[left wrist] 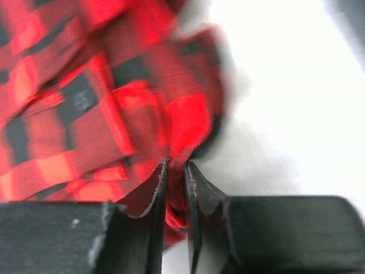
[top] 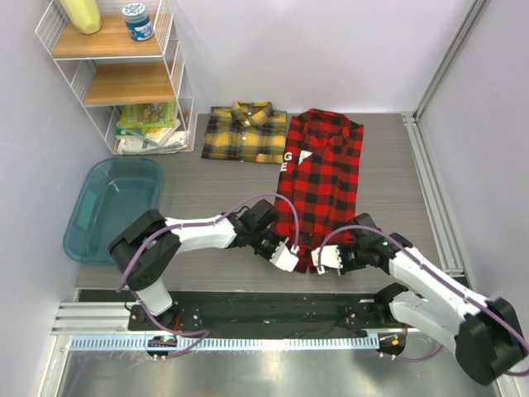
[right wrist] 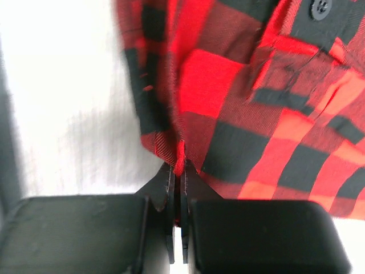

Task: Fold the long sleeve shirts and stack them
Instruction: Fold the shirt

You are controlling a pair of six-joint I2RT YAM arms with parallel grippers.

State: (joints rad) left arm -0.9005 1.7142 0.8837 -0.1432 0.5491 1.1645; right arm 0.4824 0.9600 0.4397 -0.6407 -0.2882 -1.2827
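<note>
Near edge: left gripper [top: 285, 255], right gripper [top: 325, 258], jaws clamped on red shirt [top: 324, 174] hem; best lifted evenly, carried toward collar, corners level.

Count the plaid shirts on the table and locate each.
2. The yellow-and-black plaid flannel shirt lies folded at the far edge; the red-and-black plaid flannel shirt lies right of it. No others visible.

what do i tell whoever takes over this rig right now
Left gripper: shut on the red shirt, left corner of its near hem.
Right gripper: shut on the same hem, right corner.
Yellow shirt: folded at the far side of the table, beside the red one's collar end.
Done: yellow folded; red lies as a long narrow strip.
Left: fold the red over, then stack the two.
</note>
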